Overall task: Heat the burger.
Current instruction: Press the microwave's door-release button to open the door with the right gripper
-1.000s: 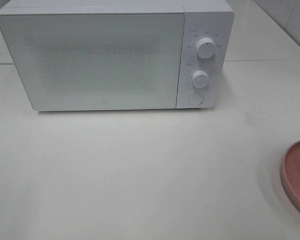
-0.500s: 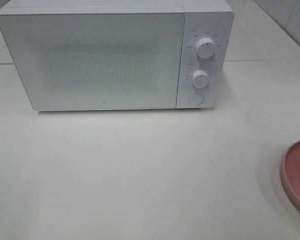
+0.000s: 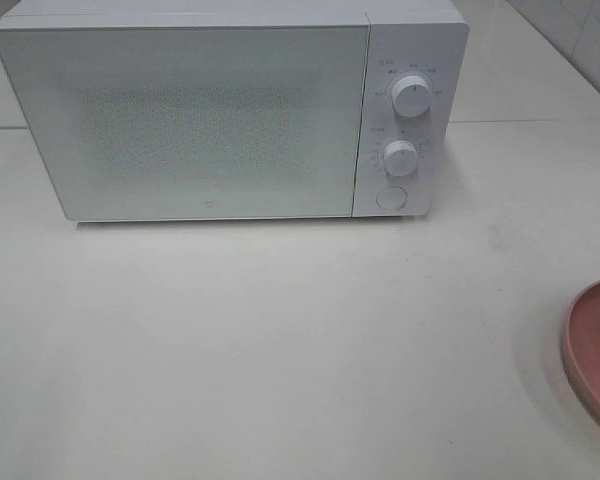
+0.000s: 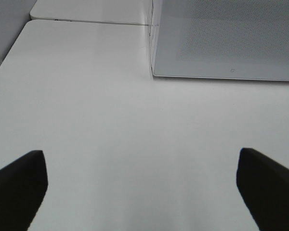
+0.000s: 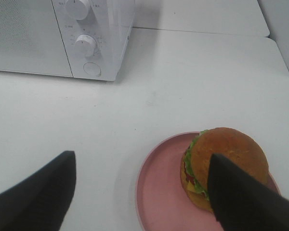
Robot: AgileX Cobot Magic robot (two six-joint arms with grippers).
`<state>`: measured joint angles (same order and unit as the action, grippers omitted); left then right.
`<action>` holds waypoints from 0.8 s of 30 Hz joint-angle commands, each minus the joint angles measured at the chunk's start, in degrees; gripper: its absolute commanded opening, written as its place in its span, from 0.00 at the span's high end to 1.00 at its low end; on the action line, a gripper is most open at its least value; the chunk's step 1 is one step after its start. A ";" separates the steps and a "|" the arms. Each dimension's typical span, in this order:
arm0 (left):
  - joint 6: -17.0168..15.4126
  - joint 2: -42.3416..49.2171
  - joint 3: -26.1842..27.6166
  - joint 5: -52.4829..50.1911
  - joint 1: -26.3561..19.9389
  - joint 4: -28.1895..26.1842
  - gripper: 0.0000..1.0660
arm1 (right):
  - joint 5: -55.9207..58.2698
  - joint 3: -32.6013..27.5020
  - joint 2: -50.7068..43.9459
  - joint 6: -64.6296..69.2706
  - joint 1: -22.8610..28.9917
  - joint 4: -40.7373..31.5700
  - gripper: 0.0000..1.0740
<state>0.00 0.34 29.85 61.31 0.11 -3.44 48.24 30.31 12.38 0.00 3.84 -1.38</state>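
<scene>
1. White bench (image 3: 280, 350) fills the scene, with a closed white microwave (image 3: 180, 120) at its back.
2. Your burger (image 5: 226, 159) sits on a pink plate (image 5: 159, 192) at the bench's right edge. It is nearest your right pincer (image 5: 139, 166), partly behind one finger rather than between them.
3. Both pincers gape wide and empty; the left pincer (image 4: 140, 159) hovers over bare bench.
4. Nothing has shifted since a second ago.

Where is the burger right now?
The burger sits on the pink plate at the right edge of the table, out in front of the white microwave and to its right; the right wrist view shows it best.
</scene>
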 commanded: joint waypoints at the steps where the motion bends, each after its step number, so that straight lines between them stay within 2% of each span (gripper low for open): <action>1: 0.00 1.03 -0.11 0.06 -0.17 -0.52 0.06 | -5.04 0.29 4.13 0.00 -0.29 -0.17 0.30; 8: 0.00 1.03 -0.11 0.06 -0.17 -0.52 0.06 | -14.21 -2.35 11.12 0.00 -0.29 -0.17 0.30; 11: 0.00 1.03 -0.11 0.06 -0.17 -0.52 0.06 | -15.30 -2.58 11.86 0.00 -0.29 -0.17 0.30; 24: 0.00 1.03 -0.11 0.06 -0.17 -0.52 0.06 | -30.83 -2.64 26.93 0.52 -0.29 -0.17 0.30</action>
<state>0.00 0.34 29.85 61.31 0.11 -3.44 20.00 27.79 37.64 0.00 3.84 -1.60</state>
